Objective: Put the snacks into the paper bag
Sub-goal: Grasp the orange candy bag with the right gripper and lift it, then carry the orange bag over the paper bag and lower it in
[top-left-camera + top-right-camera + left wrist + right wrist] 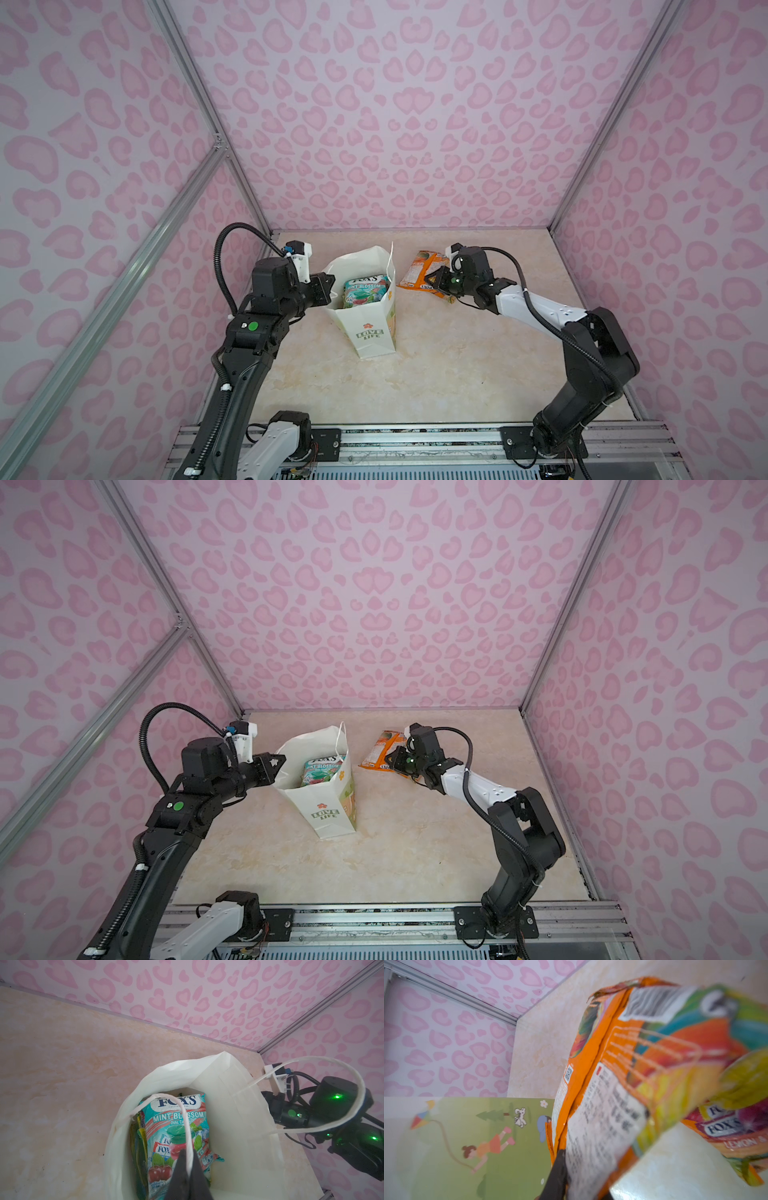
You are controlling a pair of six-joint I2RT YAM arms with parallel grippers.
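Beige marbled tabletop [457, 374]: paper bag [368, 336] upright, teal pouch [365, 291] inside; left gripper [329, 286] clamped on its handle [184, 1109]; right gripper [438, 281] pinching orange pouch [420, 269] just beside bag

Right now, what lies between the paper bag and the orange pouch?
Only a bare strip of table separates the paper bag and orange pouch, shown in both top views.

Robot test cell: pink-patterned panels [415, 104], aluminium frame [198, 95], marble-look tabletop [457, 365], arms [237, 374] on rail [415, 446].
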